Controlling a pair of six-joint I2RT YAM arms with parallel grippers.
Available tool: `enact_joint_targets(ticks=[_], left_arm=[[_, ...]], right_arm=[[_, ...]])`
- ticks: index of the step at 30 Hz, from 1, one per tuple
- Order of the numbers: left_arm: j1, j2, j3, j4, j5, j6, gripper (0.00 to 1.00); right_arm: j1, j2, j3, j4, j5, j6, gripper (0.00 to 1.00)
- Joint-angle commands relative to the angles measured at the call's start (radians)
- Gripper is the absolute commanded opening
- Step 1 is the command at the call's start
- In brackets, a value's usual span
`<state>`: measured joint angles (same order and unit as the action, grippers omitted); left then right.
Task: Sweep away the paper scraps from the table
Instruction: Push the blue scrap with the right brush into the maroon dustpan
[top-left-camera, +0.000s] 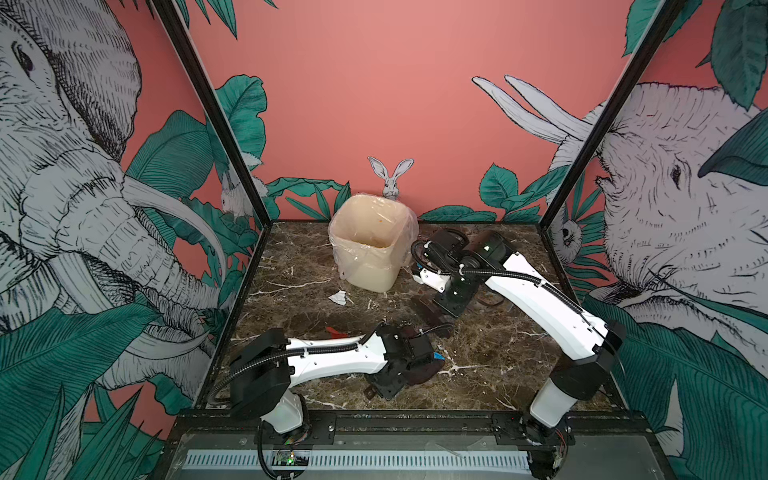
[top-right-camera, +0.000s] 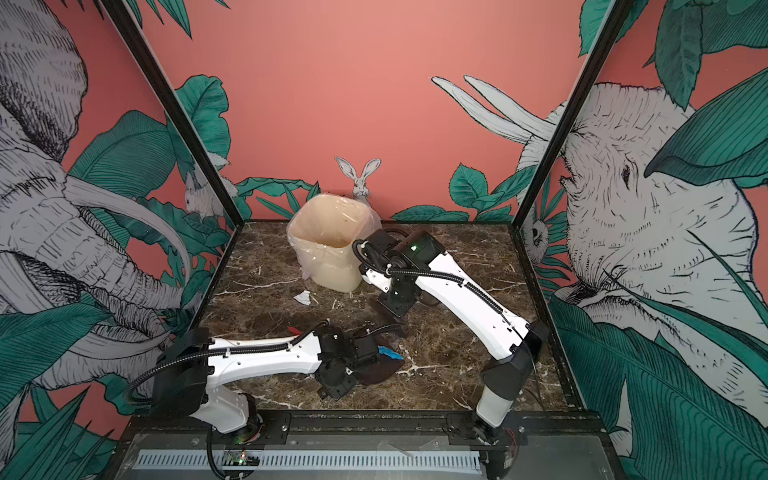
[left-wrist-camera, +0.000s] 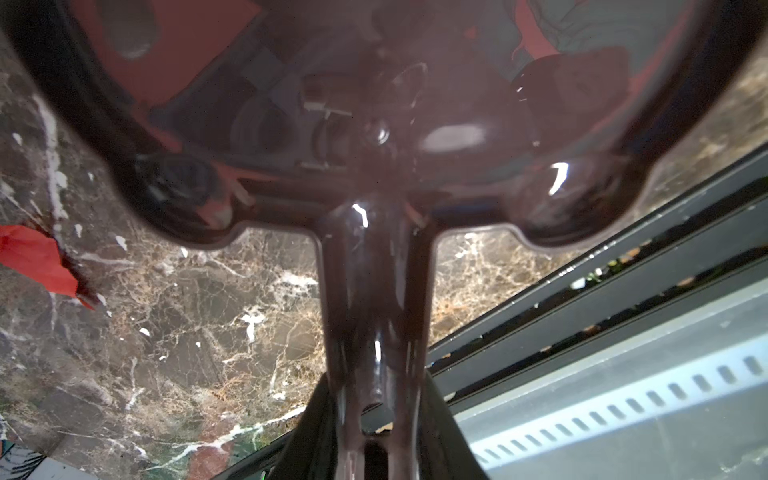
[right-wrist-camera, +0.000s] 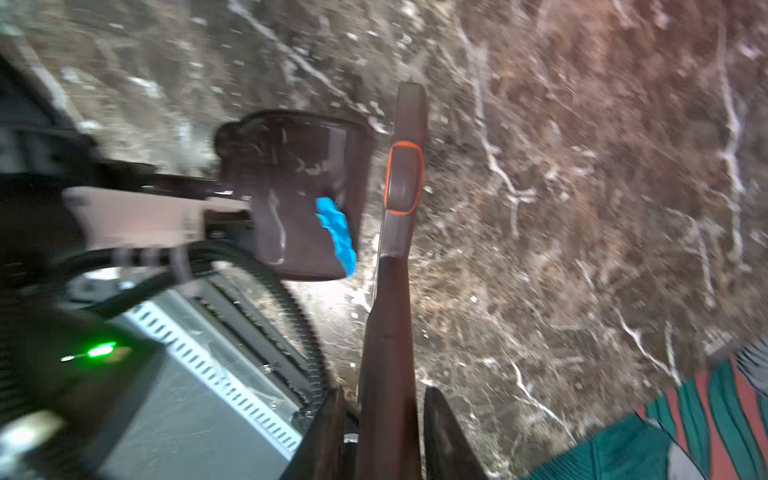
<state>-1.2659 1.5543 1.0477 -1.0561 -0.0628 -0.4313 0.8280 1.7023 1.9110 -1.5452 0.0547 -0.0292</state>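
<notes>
Mid-sweep on the marble counter (top-left-camera: 498, 353): the left fingers (left-wrist-camera: 309, 432) are clamped on the handle of a dark dustpan (top-right-camera: 380, 368) near 6 o'clock, with a blue scrap (right-wrist-camera: 336, 232) lying at its lip. The right fingers (right-wrist-camera: 446, 440) are closed round the handle of a brush (right-wrist-camera: 401, 178) just beside it. A red scrap (top-left-camera: 336, 331) at 9 o'clock and a white scrap (top-left-camera: 338, 297) at 10 lie loose; the lined bin (top-left-camera: 370, 241) stands at 12. The next stroke likely means bringing the brush to the blue piece. Room is tight by the black frame (top-left-camera: 415, 413) at 6; toward 3 o'clock the counter is bare.
</notes>
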Motion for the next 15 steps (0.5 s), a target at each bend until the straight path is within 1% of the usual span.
enact_joint_targets(ticks=[1, 3, 6, 12, 15], left_arm=[[0.006, -0.001, 0.007, 0.006, 0.002, 0.008, 0.00], [0.005, 0.003, 0.009, 0.008, 0.001, 0.008, 0.00], [0.005, 0.003, 0.009, 0.005, 0.003, 0.005, 0.00], [0.005, 0.001, 0.006, 0.002, 0.002, 0.005, 0.00], [0.005, 0.005, 0.006, 0.005, 0.003, 0.004, 0.00]], right_arm=[[-0.003, 0.008, -0.095, -0.025, 0.076, 0.003, 0.00], [-0.004, 0.017, -0.154, -0.001, 0.041, 0.005, 0.00], [0.010, 0.012, -0.166, 0.007, -0.039, 0.016, 0.00], [0.035, -0.035, -0.109, 0.050, -0.206, 0.048, 0.00], [0.044, -0.037, -0.084, 0.050, -0.254, 0.047, 0.00]])
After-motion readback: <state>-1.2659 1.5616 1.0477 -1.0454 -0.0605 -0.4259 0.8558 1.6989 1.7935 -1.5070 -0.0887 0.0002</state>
